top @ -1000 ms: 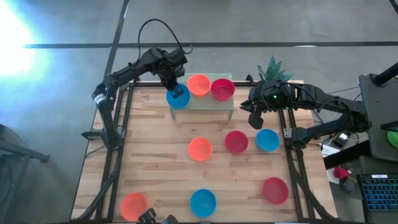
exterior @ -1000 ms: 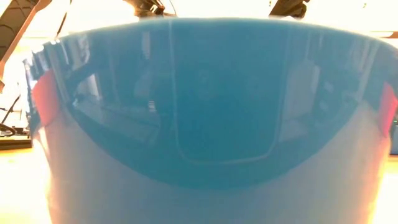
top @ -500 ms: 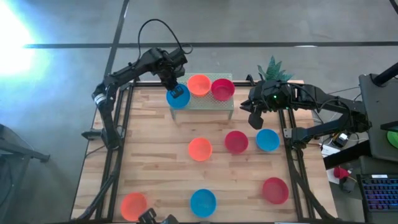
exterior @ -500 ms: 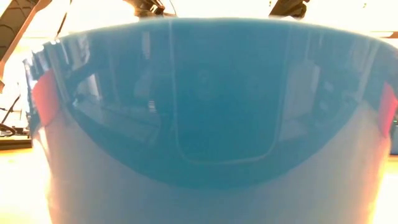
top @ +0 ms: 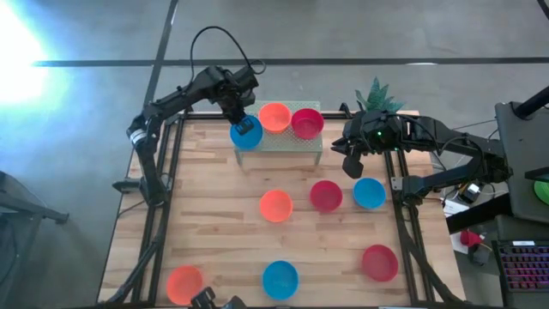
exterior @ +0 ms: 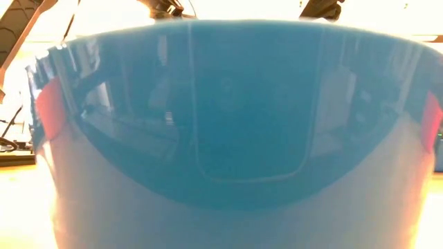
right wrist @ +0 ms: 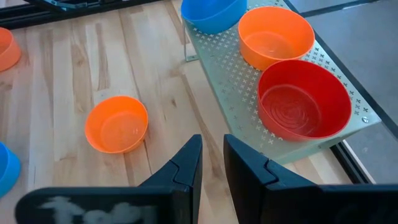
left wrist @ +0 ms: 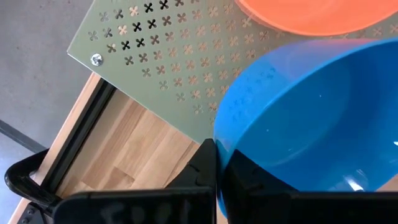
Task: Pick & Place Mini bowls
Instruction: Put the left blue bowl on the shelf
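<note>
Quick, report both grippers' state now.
Left gripper: shut on the small round blue plastic bowl at the perforated green shelf's edge.
Right gripper: open, holding nothing.

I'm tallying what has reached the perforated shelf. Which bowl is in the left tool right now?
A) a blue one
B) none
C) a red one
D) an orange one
A: the left tool grips the rim of the blue bowl at the perforated shelf's end, beside the orange bowl.
</note>
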Available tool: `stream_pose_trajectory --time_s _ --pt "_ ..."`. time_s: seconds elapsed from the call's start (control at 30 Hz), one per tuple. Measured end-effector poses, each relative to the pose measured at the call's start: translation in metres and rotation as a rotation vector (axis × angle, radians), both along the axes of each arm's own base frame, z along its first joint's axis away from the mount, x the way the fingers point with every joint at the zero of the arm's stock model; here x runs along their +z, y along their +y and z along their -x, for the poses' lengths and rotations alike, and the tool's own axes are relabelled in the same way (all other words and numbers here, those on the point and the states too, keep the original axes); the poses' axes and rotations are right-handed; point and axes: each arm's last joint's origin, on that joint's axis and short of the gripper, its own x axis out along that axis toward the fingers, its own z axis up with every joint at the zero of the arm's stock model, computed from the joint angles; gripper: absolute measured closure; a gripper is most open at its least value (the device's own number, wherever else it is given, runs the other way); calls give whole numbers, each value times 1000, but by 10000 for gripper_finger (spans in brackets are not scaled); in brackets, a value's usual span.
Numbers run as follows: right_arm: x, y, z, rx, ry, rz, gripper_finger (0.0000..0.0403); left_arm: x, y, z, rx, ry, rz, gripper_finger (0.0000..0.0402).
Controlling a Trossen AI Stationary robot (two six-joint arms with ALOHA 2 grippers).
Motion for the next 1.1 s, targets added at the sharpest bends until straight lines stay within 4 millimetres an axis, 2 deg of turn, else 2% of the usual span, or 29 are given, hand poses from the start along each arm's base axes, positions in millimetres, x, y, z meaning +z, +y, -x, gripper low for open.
stream_pose_trajectory --time_s 0.57,0.87,1.1 --pt "0 0 0 1 0 0 339 0 0 0 1 0 1 396" --pt "0 0 0 1 0 0 339 0 0 0 2 3 3 351" --pt "0 0 0 1 0 0 339 0 1 1 8 21 -30 346"
